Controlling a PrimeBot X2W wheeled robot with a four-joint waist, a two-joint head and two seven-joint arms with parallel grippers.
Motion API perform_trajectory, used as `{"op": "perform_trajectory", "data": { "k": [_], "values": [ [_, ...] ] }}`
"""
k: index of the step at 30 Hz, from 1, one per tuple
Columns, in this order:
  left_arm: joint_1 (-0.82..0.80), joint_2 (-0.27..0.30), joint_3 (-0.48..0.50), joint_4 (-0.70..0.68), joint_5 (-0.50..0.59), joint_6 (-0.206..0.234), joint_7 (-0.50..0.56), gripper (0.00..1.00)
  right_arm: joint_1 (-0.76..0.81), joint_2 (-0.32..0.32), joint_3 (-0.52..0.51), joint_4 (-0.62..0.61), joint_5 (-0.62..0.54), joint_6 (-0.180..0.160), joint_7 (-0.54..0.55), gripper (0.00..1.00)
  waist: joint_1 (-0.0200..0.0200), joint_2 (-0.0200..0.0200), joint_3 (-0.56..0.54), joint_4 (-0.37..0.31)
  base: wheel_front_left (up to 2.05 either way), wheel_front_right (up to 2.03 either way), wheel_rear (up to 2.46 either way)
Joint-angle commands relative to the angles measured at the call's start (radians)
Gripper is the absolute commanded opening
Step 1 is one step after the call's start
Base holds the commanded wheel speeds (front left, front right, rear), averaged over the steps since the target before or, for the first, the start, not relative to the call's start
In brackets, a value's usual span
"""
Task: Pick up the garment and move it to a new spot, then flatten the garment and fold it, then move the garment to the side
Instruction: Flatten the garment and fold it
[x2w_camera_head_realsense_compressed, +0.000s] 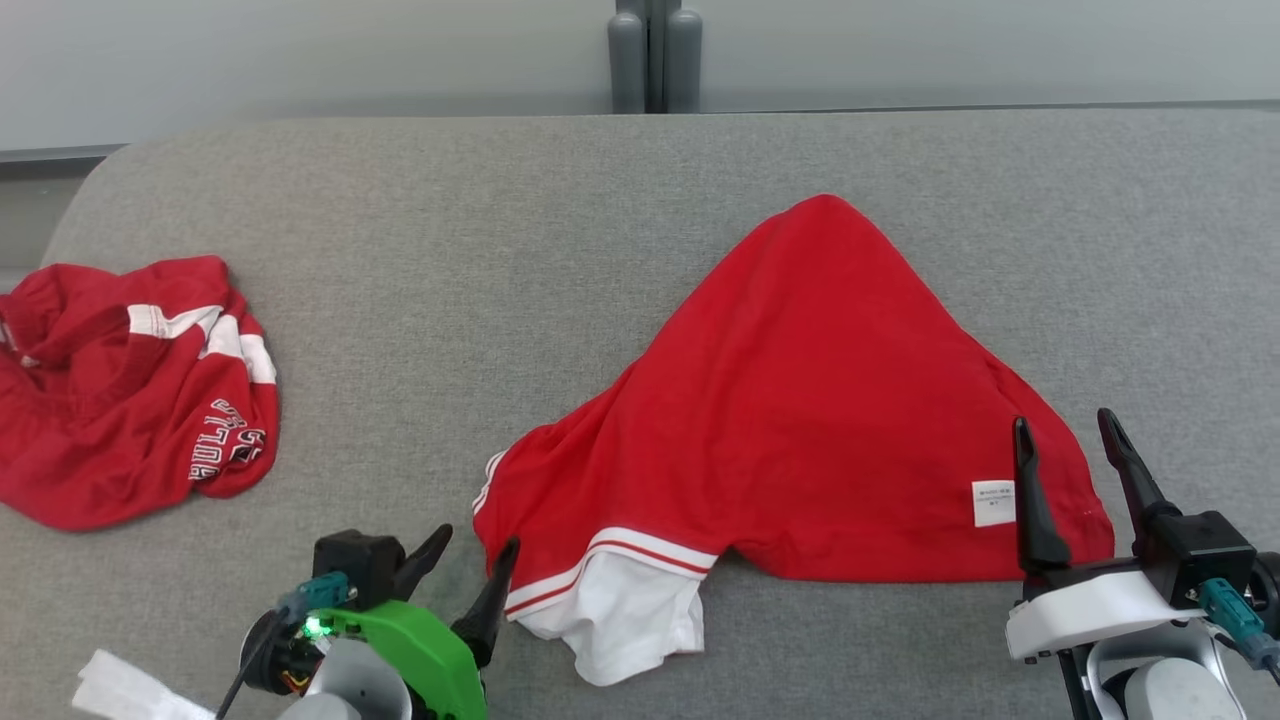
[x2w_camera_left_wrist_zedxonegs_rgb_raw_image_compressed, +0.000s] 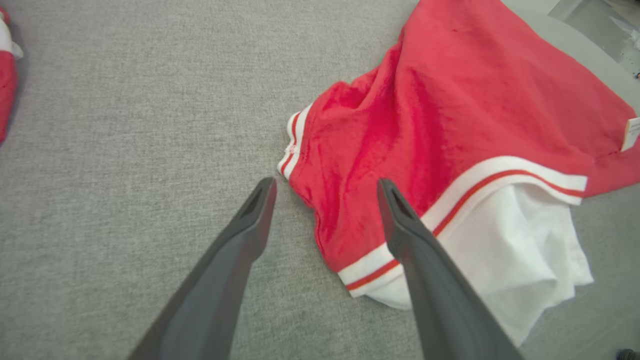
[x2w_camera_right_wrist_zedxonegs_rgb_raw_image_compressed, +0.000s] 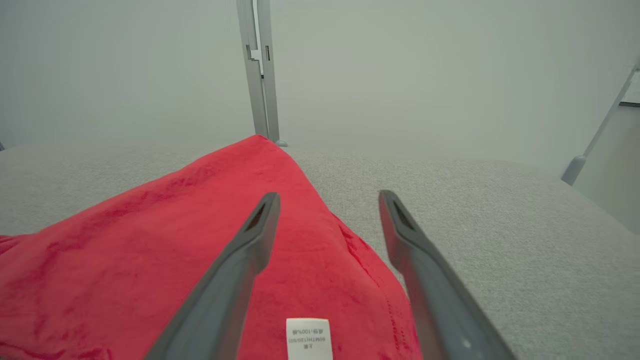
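Note:
The garment (x2w_camera_head_realsense_compressed: 800, 400) is a red shirt with white, red-striped trim, spread in a rough triangle on the grey table (x2w_camera_head_realsense_compressed: 500, 220), a white sleeve sticking out at its near edge. My left gripper (x2w_camera_head_realsense_compressed: 475, 545) stands open at the garment's (x2w_camera_left_wrist_zedxonegs_rgb_raw_image_compressed: 450, 125) near left corner, its fingers (x2w_camera_left_wrist_zedxonegs_rgb_raw_image_compressed: 250, 220) straddling that corner with nothing held. My right gripper (x2w_camera_head_realsense_compressed: 1070, 440) stands open over the near right corner, beside a small white label (x2w_camera_head_realsense_compressed: 993, 502). In the right wrist view the garment (x2w_camera_right_wrist_zedxonegs_rgb_raw_image_compressed: 175, 250) lies under the open right gripper (x2w_camera_right_wrist_zedxonegs_rgb_raw_image_compressed: 327, 197).
A second red garment (x2w_camera_head_realsense_compressed: 130, 390) with white stripes and lettering lies crumpled at the table's left edge. A grey post (x2w_camera_head_realsense_compressed: 655, 55) rises behind the far edge. A white tag is attached to the left arm's cable.

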Motion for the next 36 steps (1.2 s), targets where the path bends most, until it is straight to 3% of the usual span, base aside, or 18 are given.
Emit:
{"op": "perform_trajectory", "data": {
  "k": [1, 8, 9, 10, 11, 22, 33, 34, 35, 36],
  "values": [
    [-0.025, -0.009, -0.005, 0.034, 0.015, 0.015, 0.019, 1.00, -0.011, -0.002, 0.000, -0.002, 0.004, -0.002, -0.003, 1.00, 0.0000, 0.0000, 0.007, -0.020, 0.00, 0.00, 0.00],
    [-0.060, -0.045, -0.004, 0.132, -0.004, 0.057, 0.067, 1.00, -0.006, -0.002, -0.011, -0.012, 0.009, -0.002, -0.003, 1.00, 0.0000, 0.0000, 0.027, -0.068, 0.00, 0.00, 0.00],
    [-0.065, -0.047, -0.002, 0.144, -0.003, 0.063, 0.067, 0.96, -0.007, -0.001, -0.009, -0.013, 0.009, -0.002, -0.003, 1.00, 0.0000, 0.0000, 0.031, -0.075, 0.00, 0.00, 0.00],
    [-0.070, -0.048, -0.002, 0.151, -0.001, 0.066, 0.063, 0.41, -0.009, -0.002, -0.010, -0.014, 0.010, -0.002, -0.003, 1.00, 0.0000, 0.0000, 0.035, -0.079, 0.00, 0.00, 0.00],
    [-0.077, -0.052, 0.000, 0.157, 0.000, 0.064, 0.056, 0.00, -0.012, -0.002, -0.012, -0.016, 0.012, -0.002, -0.003, 1.00, 0.0000, 0.0000, 0.040, -0.084, 0.00, 0.00, 0.00],
    [-0.265, -0.041, 0.033, 0.243, 0.070, 0.067, -0.097, 0.00, -0.035, -0.002, -0.005, -0.030, 0.012, -0.002, -0.003, 1.00, 0.0000, 0.0000, 0.096, -0.119, 0.00, 0.00, 0.00],
    [-0.465, 0.003, 0.058, 0.379, 0.111, 0.065, -0.147, 0.00, -0.055, -0.001, 0.007, -0.034, 0.011, -0.002, -0.003, 1.00, 0.0000, 0.0000, 0.151, -0.157, 0.00, 0.00, 0.00],
    [-0.471, 0.000, 0.058, 0.393, 0.109, 0.063, -0.151, 0.11, -0.056, -0.001, 0.007, -0.032, 0.011, -0.002, -0.003, 1.00, 0.0000, 0.0000, 0.153, -0.157, 0.00, 0.00, 0.00],
    [-0.475, -0.004, 0.058, 0.402, 0.108, 0.063, -0.156, 0.72, -0.056, -0.002, 0.005, -0.032, 0.011, -0.002, -0.003, 1.00, 0.0000, 0.0000, 0.153, -0.157, 0.00, 0.00, 0.00],
    [-0.478, -0.009, 0.058, 0.411, 0.105, 0.062, -0.162, 1.00, -0.055, -0.001, 0.003, -0.031, 0.011, -0.002, -0.003, 1.00, 0.0000, 0.0000, 0.153, -0.155, 0.00, 0.00, 0.00]
  ]
}}
